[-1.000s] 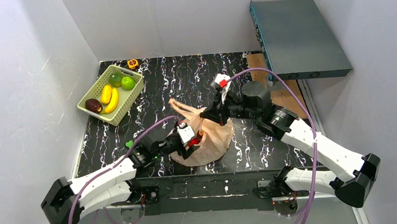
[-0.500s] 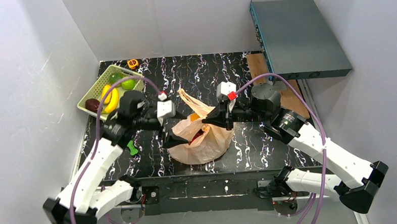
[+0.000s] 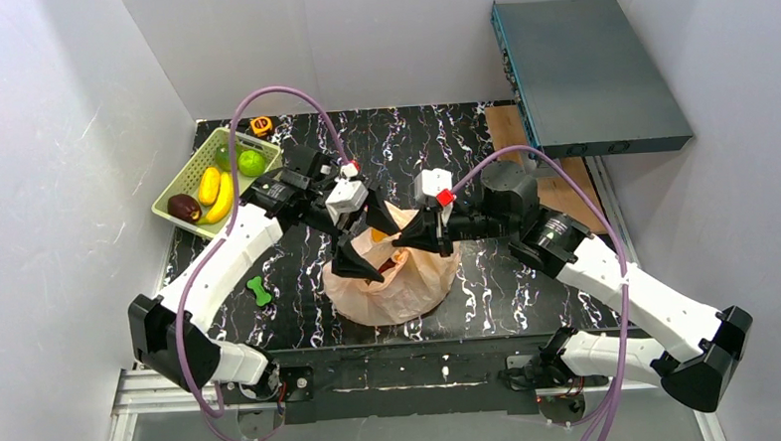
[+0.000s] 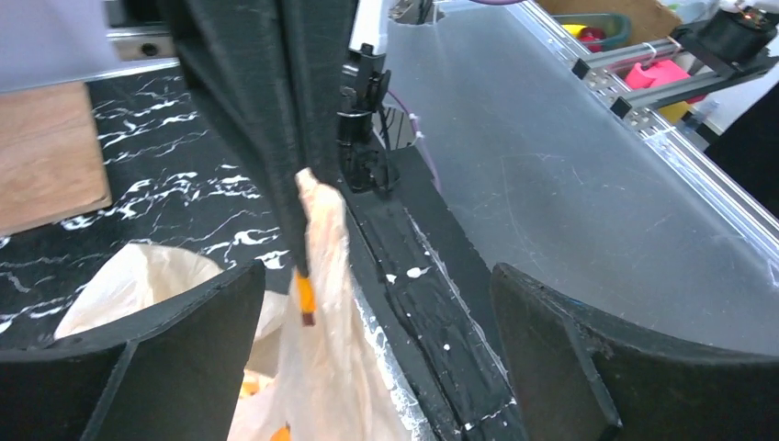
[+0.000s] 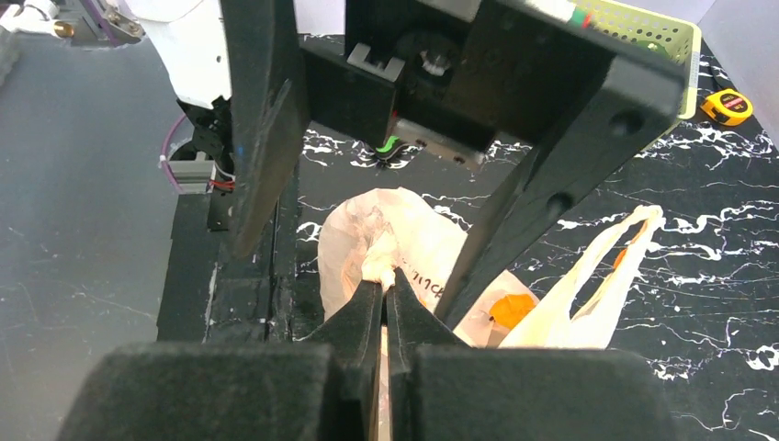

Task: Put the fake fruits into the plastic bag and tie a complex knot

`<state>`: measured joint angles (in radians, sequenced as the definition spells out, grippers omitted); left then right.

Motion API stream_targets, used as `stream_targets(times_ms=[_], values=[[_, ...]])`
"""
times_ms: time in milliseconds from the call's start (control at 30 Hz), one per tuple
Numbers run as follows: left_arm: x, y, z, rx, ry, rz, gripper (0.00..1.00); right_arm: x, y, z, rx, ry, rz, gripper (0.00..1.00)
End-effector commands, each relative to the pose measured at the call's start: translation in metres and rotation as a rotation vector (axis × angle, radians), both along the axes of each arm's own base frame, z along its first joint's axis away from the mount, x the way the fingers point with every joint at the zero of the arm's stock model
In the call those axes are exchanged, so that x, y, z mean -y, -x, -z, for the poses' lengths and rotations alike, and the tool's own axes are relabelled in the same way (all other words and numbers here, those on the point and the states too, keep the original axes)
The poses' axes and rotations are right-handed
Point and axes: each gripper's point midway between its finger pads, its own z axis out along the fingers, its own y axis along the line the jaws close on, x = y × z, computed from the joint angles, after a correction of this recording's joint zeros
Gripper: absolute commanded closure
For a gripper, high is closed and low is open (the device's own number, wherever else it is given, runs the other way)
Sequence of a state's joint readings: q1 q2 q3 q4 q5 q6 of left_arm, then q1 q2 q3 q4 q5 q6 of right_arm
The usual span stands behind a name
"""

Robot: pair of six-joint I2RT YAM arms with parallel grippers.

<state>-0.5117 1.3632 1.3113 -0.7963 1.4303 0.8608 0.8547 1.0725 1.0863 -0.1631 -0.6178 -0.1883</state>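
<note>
Over the plastic bag (image 3: pixel 409 289), left gripper (image 4: pixel 367 280) gapes; right gripper (image 5: pixel 384 292) pinches it (contents obscured)

A green basket (image 3: pixel 179 170) sits at the far left of the black surface (image 3: pixel 403 140), a yellow tape measure (image 3: pixel 261 126) just behind it. A green bone (image 3: pixel 259 290) lies nearer. A grey box (image 3: pixel 589 73) sits above a wooden board (image 3: pixel 505 126), far right.
</note>
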Motion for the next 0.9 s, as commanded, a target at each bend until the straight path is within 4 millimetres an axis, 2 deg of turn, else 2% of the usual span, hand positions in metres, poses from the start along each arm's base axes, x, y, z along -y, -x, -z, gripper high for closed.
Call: stream_targets(times_ms=[0,100,200,300,400,500,633,767,867], values=[[0.003,0.021,-0.003,0.019,0.102,0.095,0.12,-0.002,-0.001,-0.03,0.079,-0.057,-0.018,0.99],[0.005,0.017,0.022,-0.011,0.061,0.088,0.27,-0.001,-0.001,-0.031,0.078,-0.056,-0.014,0.99],[-0.001,0.016,0.053,-0.021,-0.004,0.093,0.36,0.0,0.0,-0.035,0.072,-0.058,-0.01,0.99],[-0.009,0.019,0.071,-0.059,-0.052,0.132,0.45,0.002,0.0,-0.037,0.066,-0.054,-0.002,0.99],[-0.012,0.014,0.088,-0.082,-0.074,0.172,0.6,0.004,0.0,-0.037,0.059,-0.047,0.009,0.99],[-0.02,0.016,0.108,-0.024,-0.079,0.201,0.63,0.007,0.0,-0.037,0.053,-0.04,0.021,0.99],[-0.018,0.009,0.121,-0.012,-0.092,0.172,0.65,0.009,-0.001,-0.036,0.048,-0.033,0.04,0.99],[-0.02,0.002,0.143,-0.017,-0.151,0.119,0.78,0.01,-0.003,-0.036,0.046,-0.033,0.061,0.99],[-0.02,-0.013,0.158,0.015,-0.189,0.036,0.93,0.012,-0.005,-0.035,0.037,-0.031,0.077,0.99]])
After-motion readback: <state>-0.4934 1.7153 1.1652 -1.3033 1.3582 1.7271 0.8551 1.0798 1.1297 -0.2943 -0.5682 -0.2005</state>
